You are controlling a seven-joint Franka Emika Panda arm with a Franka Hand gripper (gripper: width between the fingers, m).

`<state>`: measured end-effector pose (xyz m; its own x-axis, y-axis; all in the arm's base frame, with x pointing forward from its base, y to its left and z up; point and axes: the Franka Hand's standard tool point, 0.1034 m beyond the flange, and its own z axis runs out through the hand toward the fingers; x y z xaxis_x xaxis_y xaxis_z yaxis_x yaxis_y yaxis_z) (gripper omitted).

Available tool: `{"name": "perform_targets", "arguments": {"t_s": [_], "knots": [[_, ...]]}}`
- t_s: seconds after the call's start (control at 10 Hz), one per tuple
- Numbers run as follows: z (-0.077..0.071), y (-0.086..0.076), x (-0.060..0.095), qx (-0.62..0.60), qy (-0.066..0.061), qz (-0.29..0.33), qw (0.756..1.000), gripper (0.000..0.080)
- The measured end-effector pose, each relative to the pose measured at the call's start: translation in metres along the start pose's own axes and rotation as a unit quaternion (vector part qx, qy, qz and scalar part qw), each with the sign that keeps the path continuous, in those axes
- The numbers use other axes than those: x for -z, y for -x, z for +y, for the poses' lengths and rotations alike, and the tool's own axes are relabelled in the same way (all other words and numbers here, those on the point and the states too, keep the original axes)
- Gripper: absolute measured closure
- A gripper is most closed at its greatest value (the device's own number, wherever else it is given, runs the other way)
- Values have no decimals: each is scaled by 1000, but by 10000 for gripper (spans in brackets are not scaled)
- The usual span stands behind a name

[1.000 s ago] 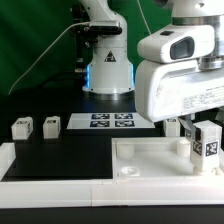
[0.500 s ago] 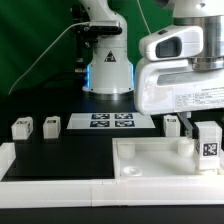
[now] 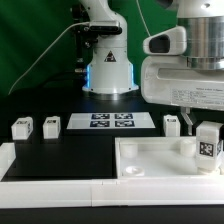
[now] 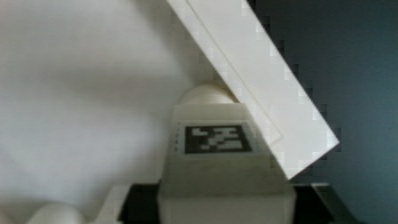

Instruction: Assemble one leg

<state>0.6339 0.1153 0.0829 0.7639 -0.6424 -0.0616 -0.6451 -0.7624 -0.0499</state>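
Hand (image 4: 222,204): clamped on leg (image 3: 207,143)
Change: leg shifted toward exterior view's right
Meaning: likely nearing its seat in white panel (image 3: 150,158)

My table (image 3: 70,155), black top. Marker board (image 3: 112,122) lies at the back. One leg (image 3: 22,128) and a second leg (image 3: 51,125) stand on the exterior view's left, a third leg (image 3: 171,124) just beside the board. The big white square part (image 3: 150,162) lies on the right.
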Motion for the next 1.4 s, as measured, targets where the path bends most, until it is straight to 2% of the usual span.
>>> {"name": "perform_targets", "arguments": {"t_s": [0.4, 0.5, 0.8, 0.9, 1.0, 1.1, 1.2, 1.3, 1.4], "knots": [[-2, 3, -1, -191, 0, -2, 982, 505], [-3, 5, -2, -256, 0, -3, 967, 505], [-5, 7, -2, -341, -1, -6, 940, 505], [-6, 8, -2, -355, -2, -7, 935, 431], [-7, 9, -2, -331, -2, -7, 943, 431], [-7, 9, -2, -316, -2, -7, 949, 251], [-7, 9, -2, -296, -2, -7, 955, 251], [-6, 8, -2, -242, -2, -7, 970, 171], [-4, 7, -2, -185, -2, -6, 983, 156]]}}
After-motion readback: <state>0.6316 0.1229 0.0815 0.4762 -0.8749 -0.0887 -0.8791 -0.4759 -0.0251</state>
